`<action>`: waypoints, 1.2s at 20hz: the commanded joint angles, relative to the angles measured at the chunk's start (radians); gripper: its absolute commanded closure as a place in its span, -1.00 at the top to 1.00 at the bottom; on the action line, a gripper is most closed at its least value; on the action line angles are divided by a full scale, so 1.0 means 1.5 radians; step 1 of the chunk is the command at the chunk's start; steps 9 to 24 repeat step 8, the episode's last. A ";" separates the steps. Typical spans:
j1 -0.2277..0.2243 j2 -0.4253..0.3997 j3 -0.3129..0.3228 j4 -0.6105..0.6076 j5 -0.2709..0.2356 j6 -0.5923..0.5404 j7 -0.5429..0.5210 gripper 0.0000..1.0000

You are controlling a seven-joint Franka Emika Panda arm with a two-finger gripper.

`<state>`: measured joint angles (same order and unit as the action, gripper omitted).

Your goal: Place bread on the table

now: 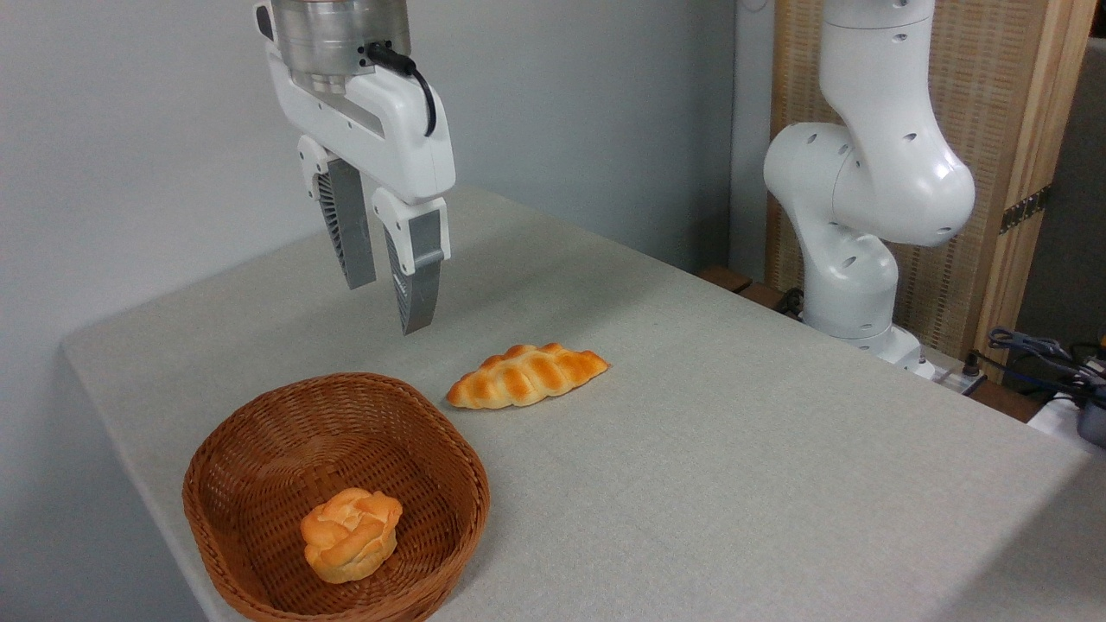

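Bread (527, 376) lies flat on table (734, 484), just outside basket (259, 432) rim at its 1 o'clock. Gripper (390, 302) hangs above, fingers apart, holding nothing. Bun (350, 534) sits in basket.

Matt woven cloth covers the surface (734, 484); below the pincer (389, 302), with its glossy white plastic shell, a rough wicker basket (259, 449); the bread (527, 377) looks glazed.

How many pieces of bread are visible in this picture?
2. The long braided bread lies on the table, right of the basket. The round bun sits inside the basket. None seems hidden.
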<state>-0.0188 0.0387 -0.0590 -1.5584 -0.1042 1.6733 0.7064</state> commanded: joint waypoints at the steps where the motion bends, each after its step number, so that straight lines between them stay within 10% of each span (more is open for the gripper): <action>1: -0.005 0.008 0.004 0.017 0.010 -0.024 -0.007 1.00; 24: -0.005 0.008 0.003 0.018 0.038 -0.038 -0.004 1.00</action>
